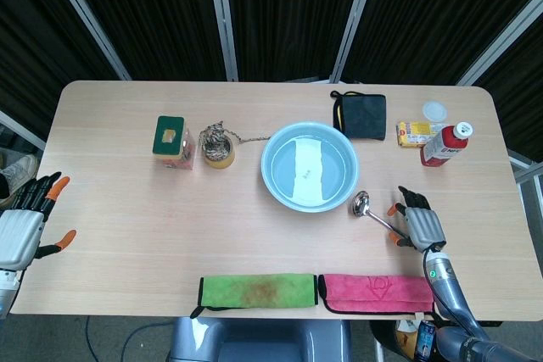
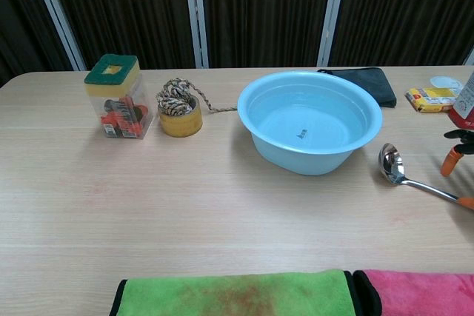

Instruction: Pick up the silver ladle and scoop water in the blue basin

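The silver ladle lies on the table just right of the blue basin, bowl up, its handle running right toward my right hand. That hand hangs low over the end of the handle with its fingers spread. In the chest view an orange fingertip lies against the handle of the ladle, and the basin holds water. My left hand hovers open off the table's left edge.
A green cloth and a pink cloth lie along the front edge. A yellow tape roll with rope and a green-lidded box stand left of the basin. A black pouch, a yellow packet and a red bottle sit back right.
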